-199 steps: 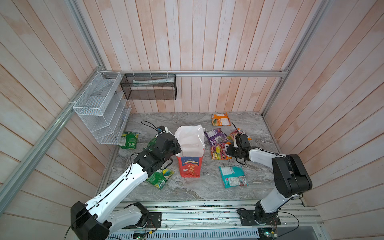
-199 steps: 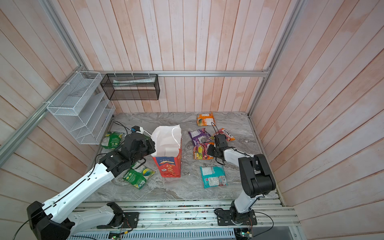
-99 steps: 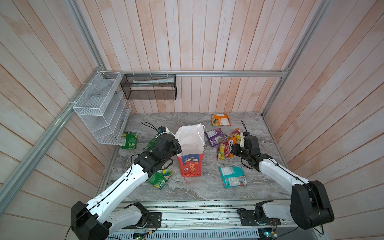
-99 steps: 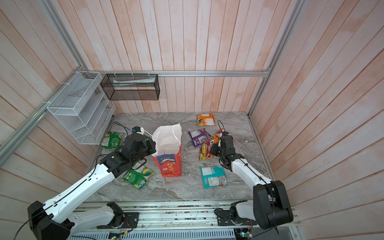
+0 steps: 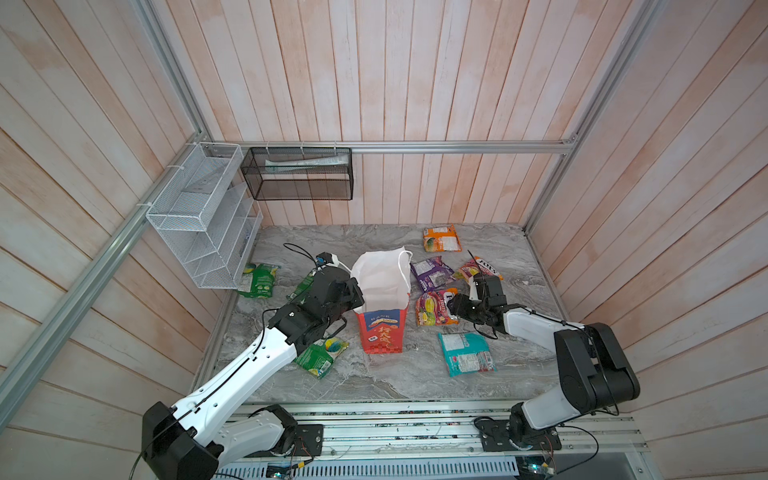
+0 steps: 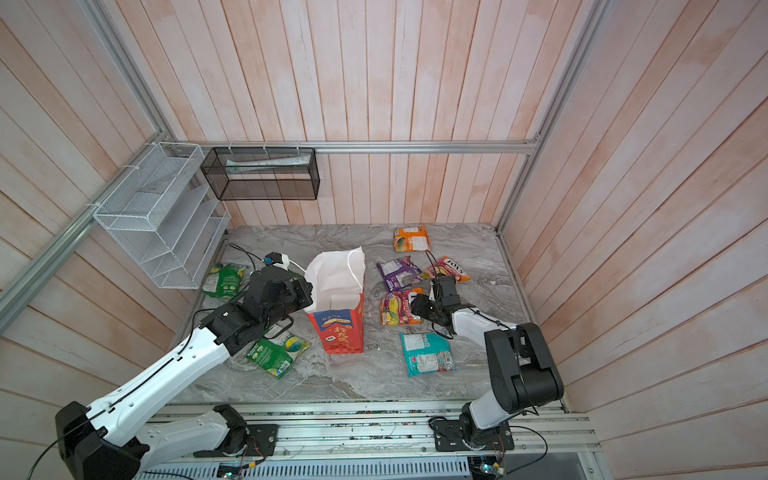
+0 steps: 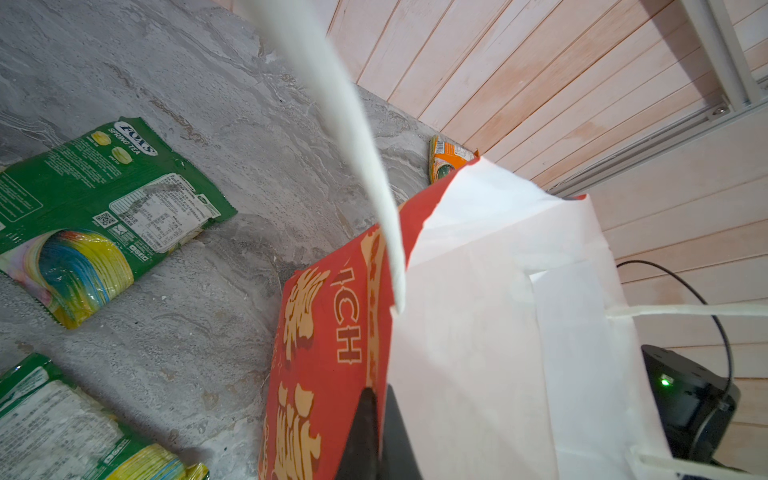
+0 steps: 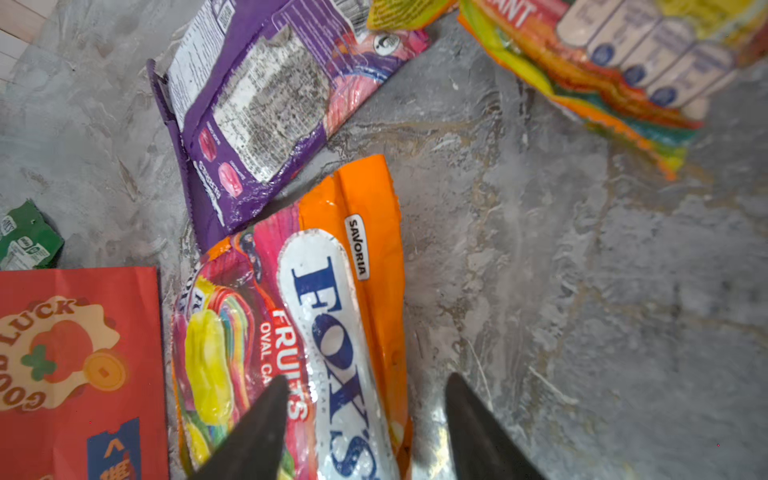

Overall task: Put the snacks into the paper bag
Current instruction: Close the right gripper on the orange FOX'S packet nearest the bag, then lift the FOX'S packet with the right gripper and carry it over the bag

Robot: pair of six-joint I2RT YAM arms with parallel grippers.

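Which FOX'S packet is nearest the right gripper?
The FOX'S packet beside the paper bag, under the open right gripper; the other FOX'S packet lies farther back.

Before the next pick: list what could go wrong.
The open right gripper straddles the edge of the glossy FOX'S packet; a grip may slip. The purple packet abuts it and could be dragged. The left gripper pinches only one rim of the paper bag, so a drop might tip it.

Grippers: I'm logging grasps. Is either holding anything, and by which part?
Left gripper pinches the bag by the rim of one side wall. Right gripper is open over a FOX'S packet, holding nothing.
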